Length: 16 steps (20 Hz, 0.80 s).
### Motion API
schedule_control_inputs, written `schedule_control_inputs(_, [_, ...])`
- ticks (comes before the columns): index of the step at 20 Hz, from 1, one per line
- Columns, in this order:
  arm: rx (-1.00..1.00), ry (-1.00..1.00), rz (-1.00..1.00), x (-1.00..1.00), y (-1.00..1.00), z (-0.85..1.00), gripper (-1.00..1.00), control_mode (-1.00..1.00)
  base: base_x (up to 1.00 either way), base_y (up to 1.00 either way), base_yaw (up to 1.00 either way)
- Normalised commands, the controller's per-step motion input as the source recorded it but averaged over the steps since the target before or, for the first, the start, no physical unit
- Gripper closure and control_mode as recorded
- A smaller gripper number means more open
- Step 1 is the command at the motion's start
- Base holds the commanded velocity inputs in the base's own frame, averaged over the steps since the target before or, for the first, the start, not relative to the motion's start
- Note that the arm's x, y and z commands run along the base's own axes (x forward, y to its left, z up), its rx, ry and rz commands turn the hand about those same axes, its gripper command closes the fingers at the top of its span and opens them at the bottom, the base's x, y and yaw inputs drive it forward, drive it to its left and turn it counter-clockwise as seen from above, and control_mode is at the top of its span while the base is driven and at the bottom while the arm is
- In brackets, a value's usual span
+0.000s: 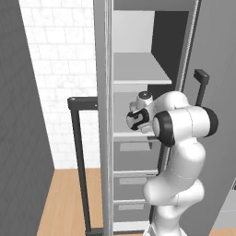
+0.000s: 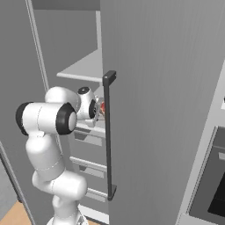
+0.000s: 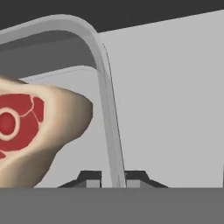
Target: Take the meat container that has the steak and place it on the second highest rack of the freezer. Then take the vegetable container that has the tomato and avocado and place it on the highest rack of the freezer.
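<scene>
The meat container's pale grey rim (image 3: 103,87) runs up between my fingertips, and my gripper (image 3: 113,179) is shut on it. The steak (image 3: 26,131), red on top with a tan edge, lies inside the container to the left of the rim. My arm reaches into the open freezer (image 1: 103,92), with the wrist (image 1: 138,117) at the level of the second highest rack (image 1: 126,134). A red patch of the steak (image 2: 102,107) shows just past the hand. The highest rack (image 1: 138,69) above it is bare. The vegetable container, tomato and avocado are out of view.
The freezer's open door (image 2: 167,110) stands close on the right, with its long dark bar handle (image 2: 108,136). Grey drawers (image 1: 133,161) sit below the racks. A second dark handle (image 1: 76,138) stands to the left. An oven (image 2: 215,193) is at the lower right.
</scene>
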Motion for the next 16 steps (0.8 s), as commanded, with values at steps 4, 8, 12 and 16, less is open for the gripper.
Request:
schedule_control_inputs(4, [0.00,0.00,0.00,0.00,0.00,0.00,-1.00,-1.00,0.00,0.00,0.00])
schedule_control_inputs(8, [0.00,0.00,0.00,0.00,0.00,0.00,-1.00,-1.00,0.00,0.00,0.00])
schedule_control_inputs(12, [0.00,-0.03,0.01,-0.14,0.01,0.01,-1.00,-1.00,0.00,0.00,0.00])
schedule_control_inputs(16, [0.00,-0.23,0.10,-0.48,0.00,0.12,-1.00,-1.00,0.00,0.00,0.00])
